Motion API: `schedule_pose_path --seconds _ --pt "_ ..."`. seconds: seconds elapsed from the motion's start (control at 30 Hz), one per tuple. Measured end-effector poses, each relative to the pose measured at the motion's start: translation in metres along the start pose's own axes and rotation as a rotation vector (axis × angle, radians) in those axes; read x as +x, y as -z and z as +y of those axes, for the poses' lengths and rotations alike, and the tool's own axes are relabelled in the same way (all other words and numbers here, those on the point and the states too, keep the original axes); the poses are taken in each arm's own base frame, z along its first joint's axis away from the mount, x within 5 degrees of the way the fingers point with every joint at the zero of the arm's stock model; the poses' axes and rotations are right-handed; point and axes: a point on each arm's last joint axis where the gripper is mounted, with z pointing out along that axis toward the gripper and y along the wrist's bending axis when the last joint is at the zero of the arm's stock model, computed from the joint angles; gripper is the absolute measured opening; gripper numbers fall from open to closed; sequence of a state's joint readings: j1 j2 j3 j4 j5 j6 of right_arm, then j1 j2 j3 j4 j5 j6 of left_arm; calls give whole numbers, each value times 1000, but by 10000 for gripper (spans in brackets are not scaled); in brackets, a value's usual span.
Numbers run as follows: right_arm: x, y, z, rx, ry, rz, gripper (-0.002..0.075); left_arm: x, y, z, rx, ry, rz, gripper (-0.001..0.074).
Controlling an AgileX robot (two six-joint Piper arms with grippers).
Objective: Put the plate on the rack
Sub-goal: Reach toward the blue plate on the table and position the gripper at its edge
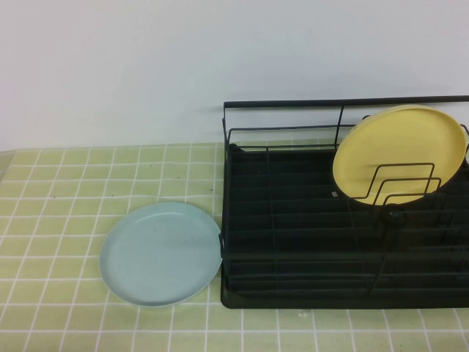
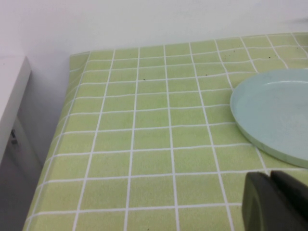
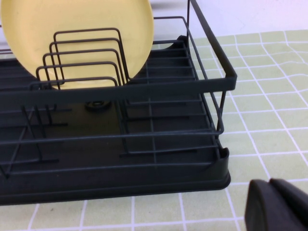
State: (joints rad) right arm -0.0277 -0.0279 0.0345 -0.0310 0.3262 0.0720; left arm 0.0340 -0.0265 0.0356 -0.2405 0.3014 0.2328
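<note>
Noted pale blue plate (image 1: 161,254) flat on the green checked cloth (image 1: 58,220), rim just beside the black rack (image 1: 293,299), not yet lifted. Found yellow plate (image 1: 399,150) upright in the rack's wire slots towards the right. Saw left gripper (image 2: 271,180) near the blue plate's edge but apart from it, clenched on nothing. Saw right gripper (image 3: 269,185) near a rack corner, likewise clenched and empty. Judged it best to open the jaws first, pinch the rim, tip the plate upright, then seat it in a free slot clear of the yellow one.

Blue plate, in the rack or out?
Out: blue plate lies flat on table beside rack. Left gripper, shut, near it; right gripper, shut, by rack.
</note>
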Motion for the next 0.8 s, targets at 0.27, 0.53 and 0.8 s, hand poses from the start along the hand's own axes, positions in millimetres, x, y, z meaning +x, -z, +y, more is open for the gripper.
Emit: schedule_pose_path --seconds 0.27,0.53,0.8 --pt "0 0 0 0 0 0 1 0 0 0 0 2 0 0" --pt "-10 1 1 -18 -35 -113 1 -19 2 5 -51 -5 -208 0" --pt "-60 23 2 -50 -56 -719 1 -58 22 14 -164 -5 -698 0"
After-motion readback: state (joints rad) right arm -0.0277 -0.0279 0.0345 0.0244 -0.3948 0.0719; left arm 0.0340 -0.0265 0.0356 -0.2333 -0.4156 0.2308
